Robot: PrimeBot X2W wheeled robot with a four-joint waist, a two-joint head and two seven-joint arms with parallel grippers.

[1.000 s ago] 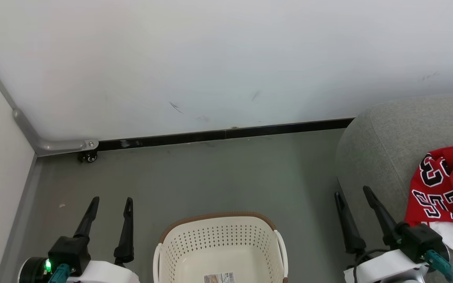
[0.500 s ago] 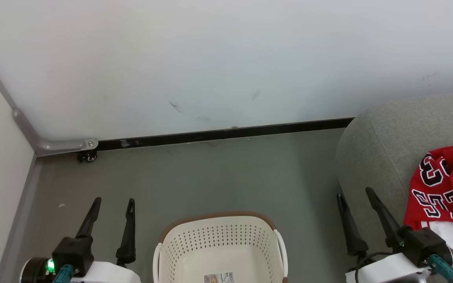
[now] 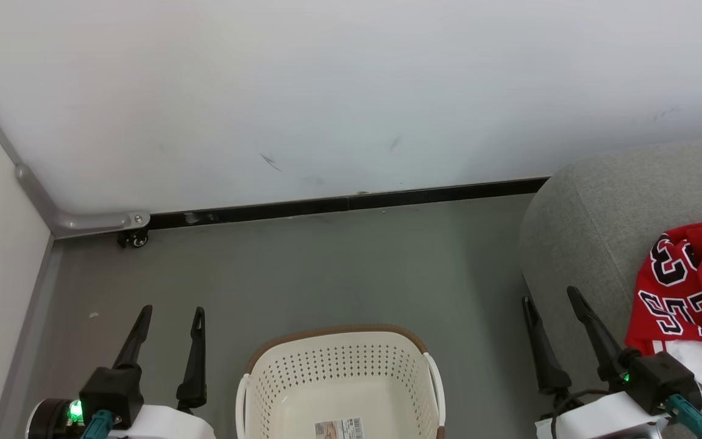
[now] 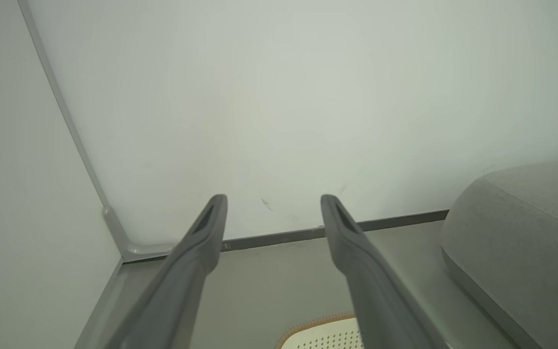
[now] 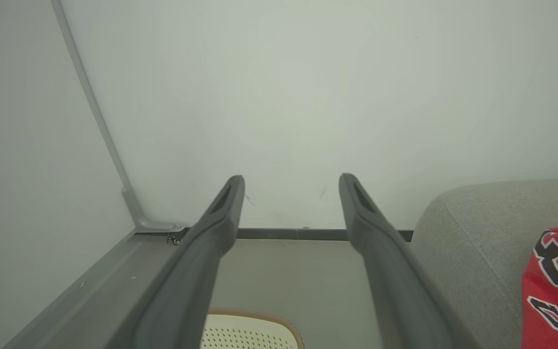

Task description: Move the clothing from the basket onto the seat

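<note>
Over at three o'clock from the basket [image 3: 339, 366], the clothing [image 3: 689, 299] lies heaped on the seat [image 3: 582, 225], its visible part running twelve to six, white hem toward six. What shows of the basket holds just a sticker [image 3: 339, 429], so I judge the job not yet done; my left gripper [image 3: 172, 312] and right gripper [image 3: 550, 296] rest spread, empty, flanking it.

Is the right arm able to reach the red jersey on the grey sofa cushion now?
Probably yes. The right claw is open and empty, at the edge of the sofa cushion; the red jersey lies on top just to its right, with nothing between them.
</note>
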